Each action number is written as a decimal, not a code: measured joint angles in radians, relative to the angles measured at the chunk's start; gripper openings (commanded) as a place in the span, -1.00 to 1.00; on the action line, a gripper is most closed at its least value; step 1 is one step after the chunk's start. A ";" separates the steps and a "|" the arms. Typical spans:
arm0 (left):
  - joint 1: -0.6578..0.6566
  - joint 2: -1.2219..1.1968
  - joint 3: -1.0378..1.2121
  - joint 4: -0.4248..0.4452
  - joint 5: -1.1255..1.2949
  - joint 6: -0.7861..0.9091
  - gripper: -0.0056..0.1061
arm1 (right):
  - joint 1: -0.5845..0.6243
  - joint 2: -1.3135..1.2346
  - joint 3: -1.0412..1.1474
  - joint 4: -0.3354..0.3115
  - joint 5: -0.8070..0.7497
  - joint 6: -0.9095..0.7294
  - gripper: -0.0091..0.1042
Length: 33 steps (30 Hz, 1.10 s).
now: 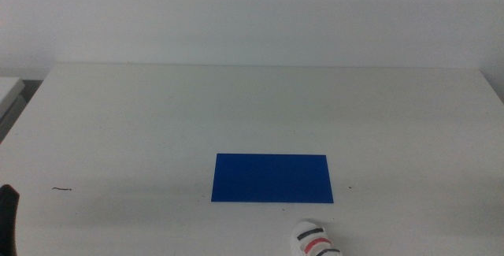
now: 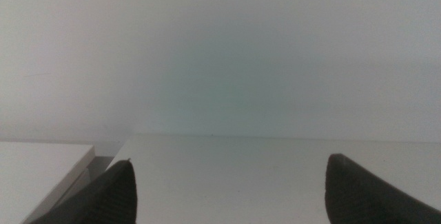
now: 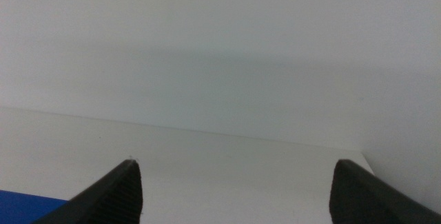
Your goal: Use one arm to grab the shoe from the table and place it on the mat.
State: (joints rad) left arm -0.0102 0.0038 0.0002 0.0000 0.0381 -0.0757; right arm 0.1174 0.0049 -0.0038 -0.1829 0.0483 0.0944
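The dark-blue mat (image 1: 272,178) lies flat on the white table (image 1: 252,114), a little right of the middle toward the front. The white shoe (image 1: 313,240) with dark and red straps stands just in front of the mat's right half, partly cut off by the picture's bottom edge. My left gripper (image 2: 227,182) is open and empty over the table's left side; a bit of it shows at the middle view's bottom left (image 1: 7,217). My right gripper (image 3: 234,182) is open and empty; a corner of the mat (image 3: 27,207) shows by its jaw. The right arm is out of the middle view.
A small dark mark (image 1: 62,188) lies on the table at the left front. A second white surface (image 1: 9,90) stands beyond the table's left edge, also seen in the left wrist view (image 2: 41,165). A plain wall is behind.
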 measured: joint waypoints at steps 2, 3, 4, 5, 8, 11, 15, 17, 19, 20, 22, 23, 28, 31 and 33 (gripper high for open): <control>0.000 0.000 0.000 0.000 0.000 0.000 0.78 | 0.000 0.000 0.000 0.002 0.002 0.000 0.47; 0.000 0.000 0.000 0.000 0.000 0.000 0.78 | 0.000 0.000 0.000 0.002 0.003 0.000 0.47; 0.000 0.000 0.000 0.000 0.000 0.000 0.78 | 0.000 0.000 0.000 0.002 0.006 0.000 0.47; 0.000 0.000 0.000 0.000 0.000 0.000 0.78 | 0.000 0.000 0.000 0.004 0.006 0.000 0.47; 0.000 0.000 0.000 0.000 0.000 0.000 0.78 | 0.000 0.000 0.000 0.019 0.006 0.000 0.47; 0.000 0.000 0.000 0.000 0.000 0.000 0.78 | 0.000 0.000 0.000 0.046 0.006 0.000 0.47; 0.000 0.000 0.000 0.000 0.000 0.000 0.78 | 0.000 0.000 0.000 0.113 0.023 0.000 0.47; 0.000 0.000 0.000 0.000 0.000 0.000 0.78 | 0.000 -0.002 -0.028 0.142 0.115 0.002 0.47; 0.000 0.000 0.000 0.000 0.000 0.000 0.78 | 0.000 0.016 -0.115 0.163 0.250 0.002 0.47; 0.000 0.000 0.000 0.000 0.000 0.000 0.78 | 0.000 0.043 -0.163 0.163 0.302 0.002 0.47; 0.000 0.000 0.000 0.000 0.000 0.000 0.78 | 0.002 0.123 -0.296 0.174 0.421 0.002 0.47; 0.000 0.000 0.000 0.000 0.000 0.000 0.78 | 0.002 0.162 -0.354 0.183 0.465 0.002 0.47; 0.000 0.000 0.000 0.000 0.000 0.000 0.78 | 0.002 0.435 -0.709 0.278 0.751 -0.007 0.47; 0.000 0.000 0.000 0.000 0.000 0.000 0.78 | 0.016 0.632 -0.872 0.356 0.896 -0.025 0.47; 0.000 0.000 0.000 0.000 0.000 0.000 0.78 | 0.060 0.753 -0.959 0.402 0.999 -0.027 0.46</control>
State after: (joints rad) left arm -0.0102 0.0038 0.0002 0.0000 0.0381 -0.0757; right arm 0.1776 0.7582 -0.9624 0.2193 1.0478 0.0676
